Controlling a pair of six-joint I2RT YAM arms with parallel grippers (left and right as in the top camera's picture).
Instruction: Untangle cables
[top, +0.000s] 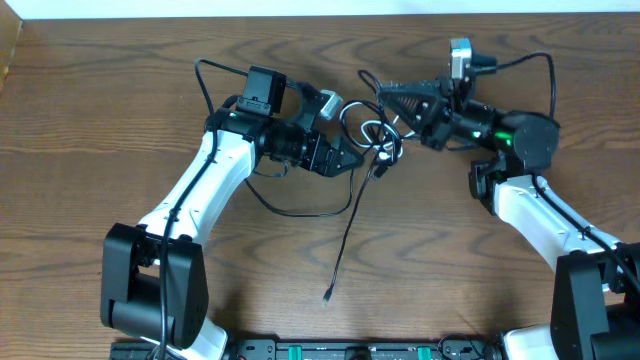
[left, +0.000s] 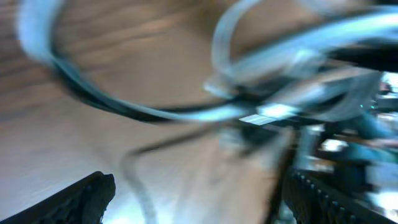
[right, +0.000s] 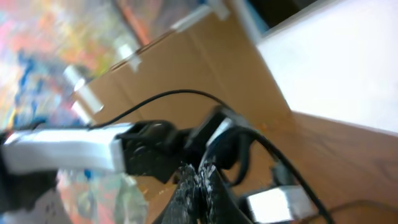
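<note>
The cables (top: 372, 135) are a small knot of white and black loops at the table's middle back, between the two grippers. A long black strand runs from the knot down to a small plug (top: 328, 296). My left gripper (top: 352, 155) is just left of the knot; its wrist view shows the jaws (left: 199, 199) wide open, with blurred white and black cable loops (left: 186, 113) just beyond them. My right gripper (top: 385, 100) is at the knot's upper right. In its wrist view the jaws (right: 200, 177) are pressed together, with a black cable (right: 180, 92) leading from their tips.
A thin black wire (top: 300, 212) loops on the table below the left arm. The left arm's white link (right: 62, 152) shows in the right wrist view, with a cardboard box (right: 186, 62) behind it. The table's far edge (top: 320, 14) is close behind the grippers.
</note>
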